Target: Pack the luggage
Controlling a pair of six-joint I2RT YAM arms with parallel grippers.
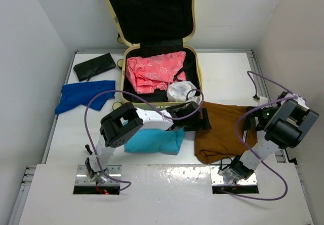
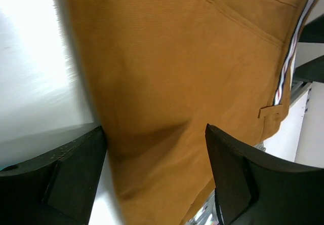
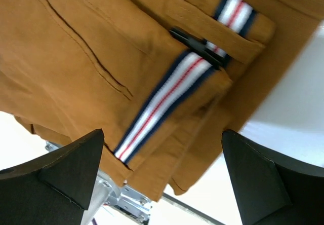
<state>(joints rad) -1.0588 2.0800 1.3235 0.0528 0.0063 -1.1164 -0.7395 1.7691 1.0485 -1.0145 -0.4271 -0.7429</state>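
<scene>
The cream-yellow luggage [image 1: 198,73] lies open at the table's back, its black-lined lid upright. Inside lie a pink patterned cloth [image 1: 153,73] and a white bundle [image 1: 181,90]. A brown garment [image 1: 223,133] lies flat on the table, to the right of the suitcase and nearer the arms. My left gripper [image 1: 204,119] is open and empty, just above the garment's left edge, which fills the left wrist view [image 2: 167,73] between the jaws [image 2: 156,169]. My right gripper [image 1: 254,119] is open and empty at its right edge, above the striped waistband [image 3: 167,90] between its jaws [image 3: 162,179].
A teal cloth [image 1: 154,141] lies under the left arm. A blue cloth [image 1: 83,96] and a flat black pouch [image 1: 94,66] lie at the left. White walls close in the table on the left, right and back. Purple cables loop off both arms.
</scene>
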